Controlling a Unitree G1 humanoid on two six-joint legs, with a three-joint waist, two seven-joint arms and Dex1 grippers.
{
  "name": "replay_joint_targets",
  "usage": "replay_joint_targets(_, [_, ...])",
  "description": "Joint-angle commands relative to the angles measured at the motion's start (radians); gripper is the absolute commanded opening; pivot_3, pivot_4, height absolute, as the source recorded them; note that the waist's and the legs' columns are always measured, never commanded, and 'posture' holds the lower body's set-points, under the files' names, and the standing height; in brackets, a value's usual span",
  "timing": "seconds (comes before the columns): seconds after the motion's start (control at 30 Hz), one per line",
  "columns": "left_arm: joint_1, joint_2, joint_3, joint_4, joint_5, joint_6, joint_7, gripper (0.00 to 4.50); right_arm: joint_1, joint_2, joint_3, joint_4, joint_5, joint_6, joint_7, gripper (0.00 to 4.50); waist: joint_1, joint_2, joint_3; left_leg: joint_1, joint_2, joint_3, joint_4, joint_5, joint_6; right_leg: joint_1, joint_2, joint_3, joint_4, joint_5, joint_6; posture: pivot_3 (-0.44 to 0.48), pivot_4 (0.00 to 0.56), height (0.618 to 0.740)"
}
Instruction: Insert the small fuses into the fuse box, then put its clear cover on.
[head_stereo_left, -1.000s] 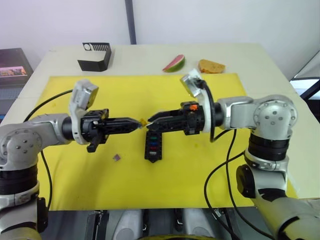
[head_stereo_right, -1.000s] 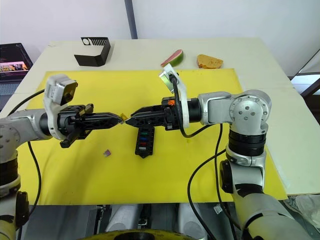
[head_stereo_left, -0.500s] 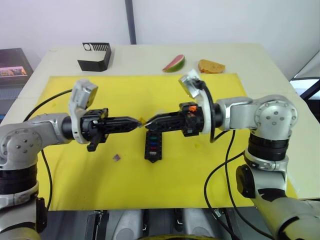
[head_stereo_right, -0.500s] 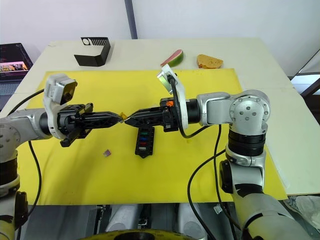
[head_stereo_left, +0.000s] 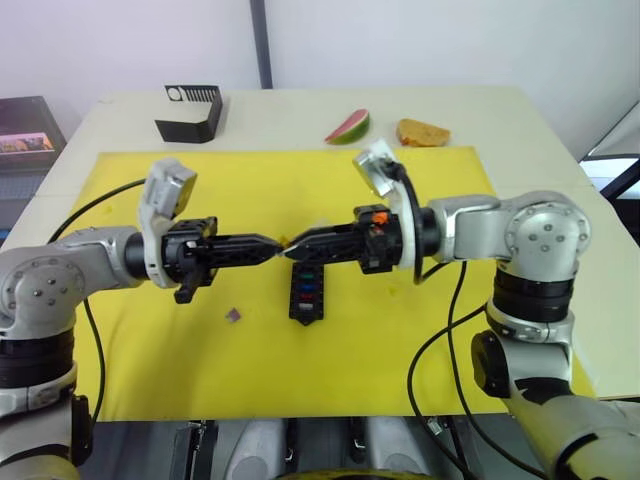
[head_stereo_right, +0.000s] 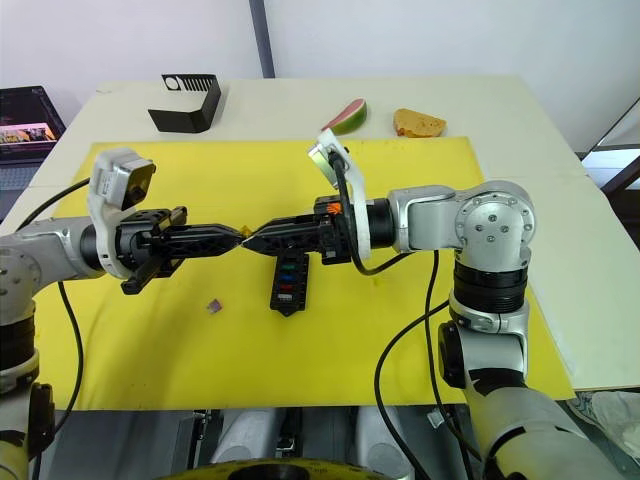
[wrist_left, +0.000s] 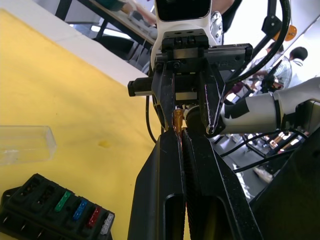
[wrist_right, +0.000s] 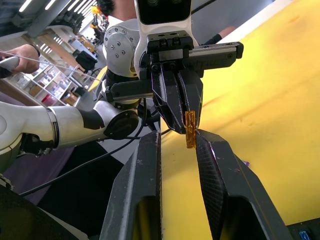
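A small orange fuse hangs in the air above the yellow mat, with my left gripper shut on it. My right gripper faces it tip to tip and is open, its two fingers standing either side of the fuse, which is close to one of them. Just below the meeting point lies the black fuse box, with green, blue, red and grey fuses in its slots. A purple fuse lies loose on the mat nearer my left arm. The clear cover rests on the mat beside the box.
The yellow mat covers most of the table. At the back stand a larger black slotted stand, a watermelon slice and a piece of bread. Cables hang from both arms.
My right gripper has slid left towards the left gripper, so its fingertips now reach the orange fuse. The left arm has stayed put.
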Motion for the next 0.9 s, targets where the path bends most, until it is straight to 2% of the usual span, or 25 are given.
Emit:
replay_joint_targets(0.03, [-0.004,0.001,0.009,-0.009,-0.019,-0.018,0.004,0.0,-0.004,0.001,0.001,-0.032,0.038,-0.02,0.002,1.03,0.0,0.0,0.0,0.0,0.0,0.0,0.0,0.0,0.0,0.0,0.0,0.0,0.0,0.0,0.0,0.0,0.15,0.74])
replay_joint_targets(0.17, [0.003,0.004,0.008,-0.011,-0.021,-0.019,0.006,0.0,-0.005,-0.003,0.004,-0.03,0.047,-0.025,-0.004,0.03,0.0,0.0,0.0,0.0,0.0,0.0,0.0,0.0,0.0,0.0,0.0,0.0,0.0,0.0,0.0,0.0,0.15,0.74])
replay_joint_targets(0.33, [0.013,0.016,0.004,-0.01,-0.01,-0.027,-0.002,0.0,-0.008,-0.008,0.009,-0.029,0.05,-0.027,-0.007,0.03,0.0,0.0,0.0,0.0,0.0,0.0,0.0,0.0,0.001,0.0,0.0,0.0,-0.001,0.0,0.0,0.0,0.15,0.74])
replay_joint_targets(0.43, [0.018,0.039,-0.011,-0.014,0.04,-0.057,-0.01,0.0,-0.023,-0.025,0.023,-0.036,0.031,-0.029,-0.004,0.03,0.0,0.0,0.0,0.0,0.0,0.0,-0.001,0.0,0.001,0.0,0.0,0.0,-0.001,0.0,0.0,0.0,0.15,0.74])
replay_joint_targets(0.57, [0.023,0.105,-0.058,-0.018,0.158,-0.16,-0.08,1.39,-0.067,-0.111,0.109,-0.063,-0.064,-0.071,0.045,0.0,-0.001,0.0,0.0,0.0,0.0,0.0,-0.001,0.0,0.001,0.0,0.0,0.0,-0.002,0.0,0.0,0.0,0.15,0.74])
replay_joint_targets(0.67, [0.057,0.195,-0.186,-0.017,0.411,-0.394,-0.179,3.02,-0.133,-0.274,0.351,-0.098,-0.287,-0.189,0.133,0.0,-0.001,0.001,0.001,0.0,0.0,0.0,-0.002,-0.001,0.001,0.0,0.001,0.0,-0.003,0.0,0.0,0.0,0.15,0.74])
replay_joint_targets(0.77, [0.077,0.199,-0.295,0.016,0.571,-0.582,-0.241,4.46,-0.178,-0.355,0.547,-0.109,-0.48,-0.352,0.222,0.0,-0.001,0.001,0.001,0.0,0.0,0.001,-0.003,-0.001,0.001,0.001,0.001,0.0,-0.005,0.0,0.0,0.0,0.15,0.74])
replay_joint_targets(0.9, [0.072,0.121,-0.394,0.099,0.732,-0.783,-0.247,4.46,-0.212,-0.4,0.748,-0.089,-0.708,-0.543,0.34,0.0,0.002,0.001,0.001,-0.001,0.0,0.001,-0.002,-0.003,0.005,0.0,0.001,0.0,-0.006,0.0,0.0,0.0,0.15,0.74])
